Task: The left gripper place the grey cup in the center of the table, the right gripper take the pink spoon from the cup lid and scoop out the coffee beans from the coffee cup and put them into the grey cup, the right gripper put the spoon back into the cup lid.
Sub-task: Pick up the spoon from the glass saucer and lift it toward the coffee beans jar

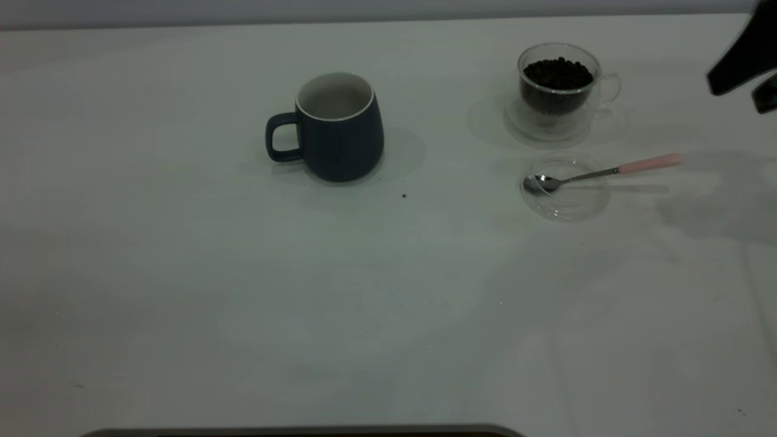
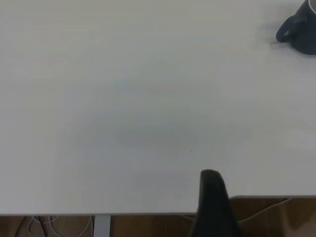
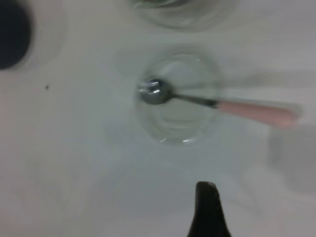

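Pink at the handle and steel at the bowl, the spoon (image 1: pixel 601 172) lies with its bowl in the clear glass lid (image 1: pixel 566 187) and its handle sticking out over the rim toward the right gripper (image 1: pixel 743 70). That gripper hangs above and just beyond the handle's end, only partly in view; it is open. From its wrist camera the spoon sits directly below.

The risk, as I judge it, is the thin handle: a pinch landing off-centre could lever the spoon out or drag the light lid along the worktop (image 1: pixel 243 303).

Past the lid, further from the gripper's side, the glass cup (image 1: pixel 558 82) is full of dark coffee beans. The dark grey mug (image 1: pixel 335 126) stands well off toward mid-worktop and looks empty. The left gripper (image 2: pixel 213 205) hangs back at the worktop's edge, open as well.
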You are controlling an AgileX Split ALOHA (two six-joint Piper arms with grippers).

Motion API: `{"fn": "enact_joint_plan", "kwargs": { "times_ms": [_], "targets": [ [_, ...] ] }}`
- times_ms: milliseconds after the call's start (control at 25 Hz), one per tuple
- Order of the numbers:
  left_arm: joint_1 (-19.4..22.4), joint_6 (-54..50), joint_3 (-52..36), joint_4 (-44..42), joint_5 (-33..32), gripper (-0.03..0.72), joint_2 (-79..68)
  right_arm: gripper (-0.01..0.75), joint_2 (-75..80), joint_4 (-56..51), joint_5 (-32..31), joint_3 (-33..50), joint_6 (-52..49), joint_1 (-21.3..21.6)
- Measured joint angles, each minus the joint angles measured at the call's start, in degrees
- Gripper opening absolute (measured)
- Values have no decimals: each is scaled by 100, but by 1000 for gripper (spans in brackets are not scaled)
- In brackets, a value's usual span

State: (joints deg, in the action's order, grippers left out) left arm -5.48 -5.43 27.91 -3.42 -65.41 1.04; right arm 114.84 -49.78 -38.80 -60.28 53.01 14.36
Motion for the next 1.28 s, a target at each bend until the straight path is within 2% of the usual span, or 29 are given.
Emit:
{"fn": "enact_joint_plan", "kwargs": {
  "times_ms": [200,440,600,1000,1280],
  "targets": [
    [0,0,0,0,0,569,0,583,746,-147,-531,-548,323,545],
    [0,0,0,0,0,569,0,583,1712,-1180,-914,-890,1517,668],
    [0,0,0,-5,0,569,0,583,2353,-1553,-1262,-1272,1797,746],
    [0,0,0,-5,0,569,0,583,3287,-1978,-1910,-1912,1896,780],
    [0,0,0,-5,0,569,0,583,3551,-2139,-2123,-2031,1941,508]
  ]
}}
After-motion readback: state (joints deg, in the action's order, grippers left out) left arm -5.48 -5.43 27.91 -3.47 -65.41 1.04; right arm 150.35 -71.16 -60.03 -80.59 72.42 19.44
